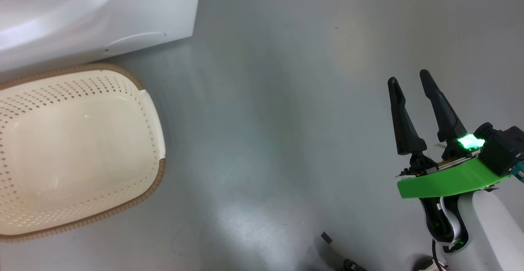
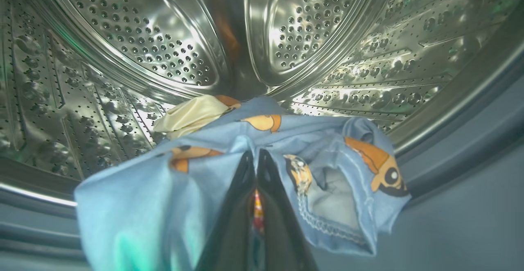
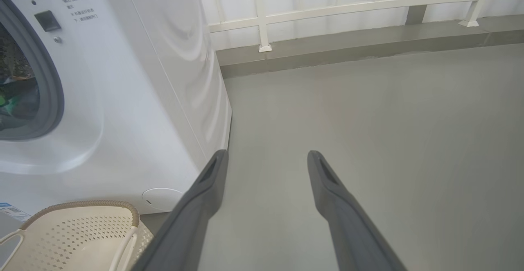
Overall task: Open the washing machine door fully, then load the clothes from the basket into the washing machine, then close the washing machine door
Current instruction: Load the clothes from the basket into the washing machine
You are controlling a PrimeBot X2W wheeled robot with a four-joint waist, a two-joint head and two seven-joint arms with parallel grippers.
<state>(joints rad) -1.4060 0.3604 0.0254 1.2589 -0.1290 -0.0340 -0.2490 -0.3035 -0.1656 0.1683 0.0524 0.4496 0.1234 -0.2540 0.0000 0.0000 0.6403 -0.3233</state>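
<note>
In the left wrist view my left gripper (image 2: 254, 156) is shut on the clothes (image 2: 196, 181), light-blue fabric with orange cartoon animals. The fabric hangs at the mouth of the washing machine's steel drum (image 2: 163, 50). A cream piece (image 2: 192, 113) lies behind it. The basket (image 1: 77, 148) sits on the floor beside the white washing machine (image 1: 94, 13), and no clothes show inside it. My right gripper (image 1: 409, 80) stands open over bare floor, well to the right of the basket. The right wrist view shows the machine's front (image 3: 123, 99) and grey seal (image 3: 51, 95). The washing machine door is out of view.
Grey floor (image 1: 286, 119) stretches between the basket and my right arm. A white railing (image 3: 348, 5) and a low kerb (image 3: 368, 41) run along the back, right of the machine. A small dark object (image 1: 327, 238) lies at the head view's bottom edge.
</note>
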